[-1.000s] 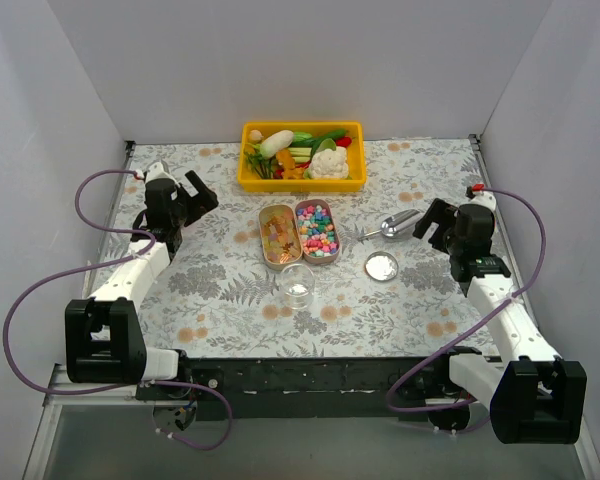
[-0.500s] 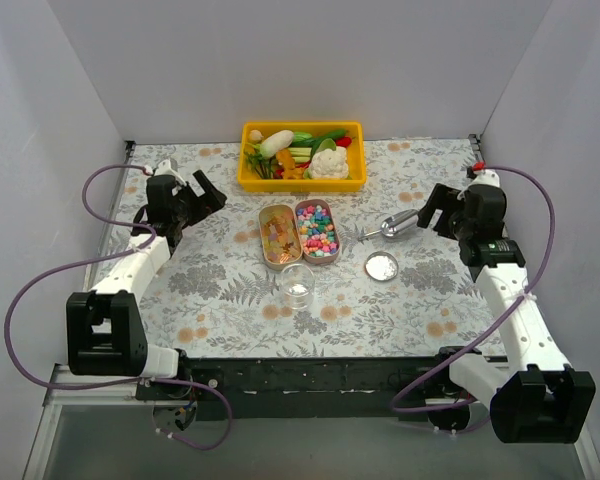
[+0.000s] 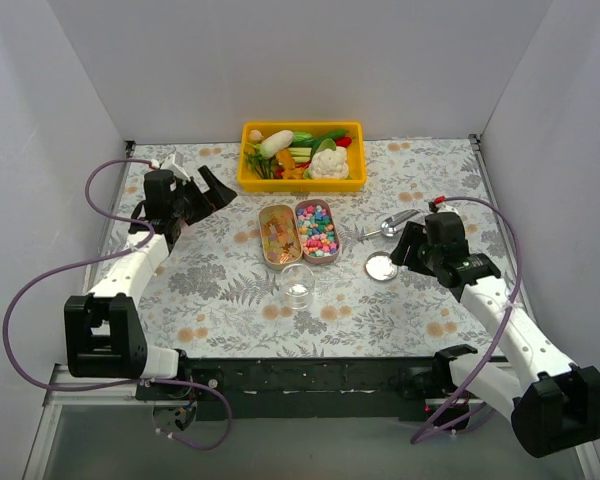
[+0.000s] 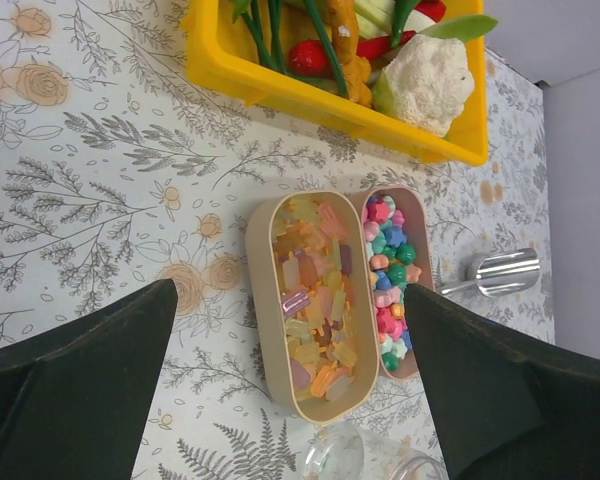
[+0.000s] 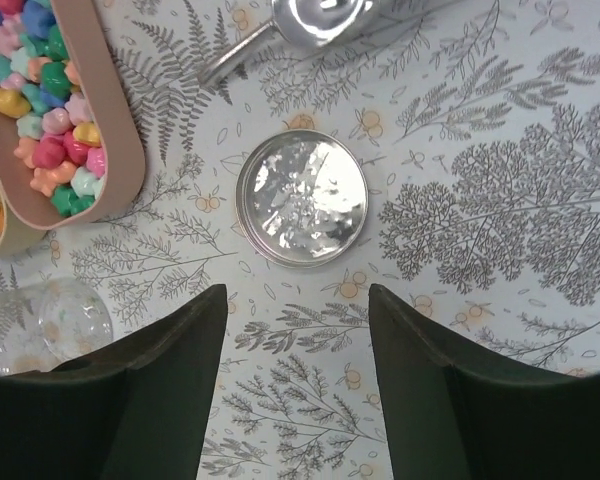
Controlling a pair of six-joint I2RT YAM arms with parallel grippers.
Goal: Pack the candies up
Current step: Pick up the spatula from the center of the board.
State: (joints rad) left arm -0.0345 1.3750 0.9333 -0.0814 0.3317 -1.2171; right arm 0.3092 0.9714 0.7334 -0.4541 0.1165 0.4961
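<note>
Pastel candies (image 4: 388, 282), yellow bin (image 4: 280, 97)

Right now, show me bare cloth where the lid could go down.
Free: the front strip before the glass jar and the lid; the stretch between the left arm and the candy trays. Crowded: the centre, where trays, jar, lid, scoop and right end effector cluster.

Our left arm (image 3: 130, 270) and right arm (image 3: 505, 315) carry white links, black joints, looping purple cables (image 3: 88, 192) and matte black fingers (image 4: 80, 370).
</note>
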